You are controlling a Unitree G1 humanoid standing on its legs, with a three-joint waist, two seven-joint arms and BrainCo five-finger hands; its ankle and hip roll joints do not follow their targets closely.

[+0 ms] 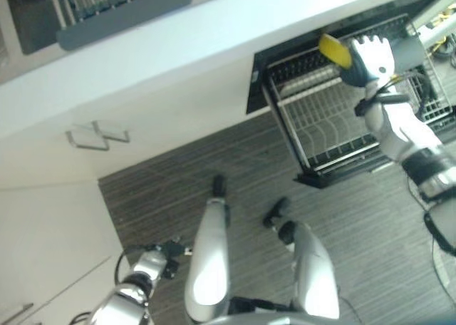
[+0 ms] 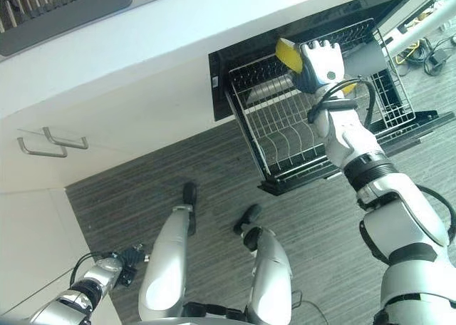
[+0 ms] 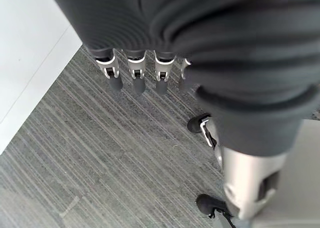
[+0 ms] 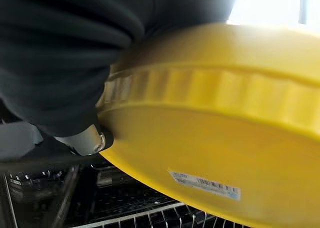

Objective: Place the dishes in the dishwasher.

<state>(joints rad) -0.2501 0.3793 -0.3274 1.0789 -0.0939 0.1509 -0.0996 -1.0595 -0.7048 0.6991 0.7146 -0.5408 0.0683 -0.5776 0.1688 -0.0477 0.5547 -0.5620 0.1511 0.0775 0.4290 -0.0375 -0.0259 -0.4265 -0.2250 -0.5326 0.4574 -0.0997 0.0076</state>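
Left eye view runs from white cabinets with two metal handles [image 1: 97, 135] on the near left, under a white counter [image 1: 214, 36] that crosses the scene and carries a grey dish rack [image 1: 121, 8] at its far left. Low on that side the left hand [image 3: 135, 70] hangs over the striped grey floor [image 3: 100, 153], its fingers hanging straight and relaxed with nothing in them. Further right, the dishwasher [image 2: 235, 61] stands open below the counter, and its wire rack [image 2: 285, 140] is pulled out over the floor, with rows of upright tines showing. At the right, the right hand [image 2: 322, 67] is raised above the back part of that rack, clasping a yellow plate [image 2: 288, 54] by its rim; the right wrist view shows the plate's underside [image 4: 215, 153] close up, with a thumb tip [image 4: 90, 140] pressed against its edge and the rack wires below it. The plate is tilted and clear of the rack.
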